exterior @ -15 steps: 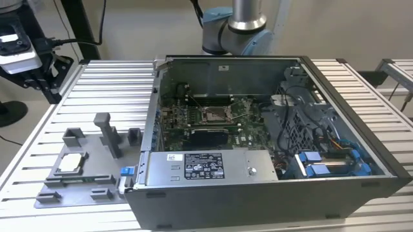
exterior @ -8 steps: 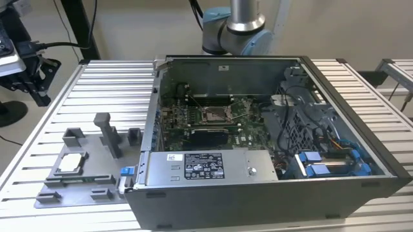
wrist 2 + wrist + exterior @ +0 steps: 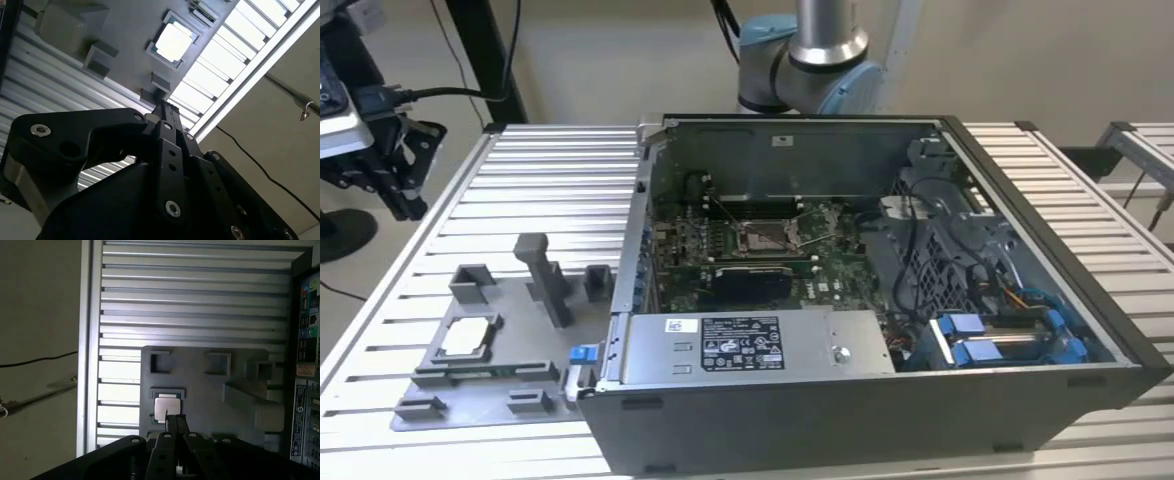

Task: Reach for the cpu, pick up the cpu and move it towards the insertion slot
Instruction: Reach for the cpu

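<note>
- Your gripper [image 3: 175,419] has its fingertips clenched together with nothing between them, as both wrist views show. It holds nothing.
- The cpu [image 3: 467,338] lies flat in its recess on the grey tray [image 3: 520,320], not yet lifted. In the exterior view it is at about 8 o'clock from the insertion slot [image 3: 765,236], well apart from it and outside the computer case [image 3: 854,420].
- In the first wrist view the fingertips line up with one edge of the chip. How high they hang above it I cannot tell.
- Risk: with the fingers clenched like this, a descent would put the tips on the chip's pale face instead of astride it. That could mark the face or tip the chip in its recess.
- Risk: the chip is thin and sits inside a raised frame, so I judge there is little edge to pinch. A shallow or off-centre grip could let it slip or cock sideways.
- Seen from the cpu in the exterior view, a short block [image 3: 474,283] stands at 12 o'clock. A tall post [image 3: 540,275] stands at 1 o'clock and another block [image 3: 598,283] at 2 o'clock, all on the line toward the case.
- The case's side wall rises at 3 o'clock from the tray, between chip and slot, so a low carry could strike its rim.
- Inside, a black rectangular block [image 3: 747,285] sits at 6 o'clock from the slot, and cables [image 3: 947,270] crowd its 3 o'clock side.
</note>
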`<action>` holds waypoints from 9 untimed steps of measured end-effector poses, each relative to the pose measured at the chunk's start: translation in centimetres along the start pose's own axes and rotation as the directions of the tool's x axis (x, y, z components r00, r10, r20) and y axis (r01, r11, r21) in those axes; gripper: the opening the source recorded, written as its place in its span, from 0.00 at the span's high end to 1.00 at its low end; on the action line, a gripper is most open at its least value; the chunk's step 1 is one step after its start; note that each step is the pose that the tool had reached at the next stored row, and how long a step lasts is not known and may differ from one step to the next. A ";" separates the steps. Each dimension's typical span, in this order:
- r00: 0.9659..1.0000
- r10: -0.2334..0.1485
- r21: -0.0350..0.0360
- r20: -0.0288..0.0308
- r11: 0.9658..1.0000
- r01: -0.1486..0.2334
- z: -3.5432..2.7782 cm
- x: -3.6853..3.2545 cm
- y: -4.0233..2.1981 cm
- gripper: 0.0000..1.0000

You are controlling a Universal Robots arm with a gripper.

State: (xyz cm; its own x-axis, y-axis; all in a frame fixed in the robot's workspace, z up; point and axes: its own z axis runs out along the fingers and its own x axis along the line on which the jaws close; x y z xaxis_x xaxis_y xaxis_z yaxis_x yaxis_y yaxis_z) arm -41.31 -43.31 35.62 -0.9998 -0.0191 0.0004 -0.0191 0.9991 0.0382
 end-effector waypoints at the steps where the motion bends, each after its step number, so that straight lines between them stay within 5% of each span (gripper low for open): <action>1: 1.000 0.000 0.000 0.000 1.000 0.000 0.00 0.00 0.00 0.00; 9: 1.000 0.000 0.000 0.000 1.000 0.000 0.01 0.00 0.00 0.00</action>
State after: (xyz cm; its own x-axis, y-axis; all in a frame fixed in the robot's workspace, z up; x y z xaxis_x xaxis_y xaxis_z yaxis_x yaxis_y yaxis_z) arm -41.32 -43.31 35.61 -0.9998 -0.0191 0.0003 -0.0191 0.9991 0.0383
